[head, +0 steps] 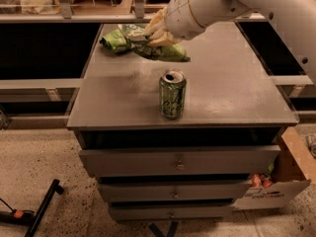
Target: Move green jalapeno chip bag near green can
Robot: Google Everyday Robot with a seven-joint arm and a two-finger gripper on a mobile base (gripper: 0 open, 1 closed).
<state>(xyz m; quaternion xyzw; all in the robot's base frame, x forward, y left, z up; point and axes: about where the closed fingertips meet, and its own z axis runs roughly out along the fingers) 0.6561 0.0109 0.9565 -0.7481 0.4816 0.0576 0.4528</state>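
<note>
Robot arm holds a chip bag over the table.
The gripper pinches the green jalapeno chip bag at the back of the table, behind the green can and apart from it. A brighter green bag lies just beside it.

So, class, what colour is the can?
The can is green with pale script; camera view. The gripper holds the dark chip bag behind it.

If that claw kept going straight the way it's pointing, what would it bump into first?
Probably the lime-green bag, lying just ahead of the gripper, which grips the green jalapeno chip bag at the table's back; depth is unclear.
</note>
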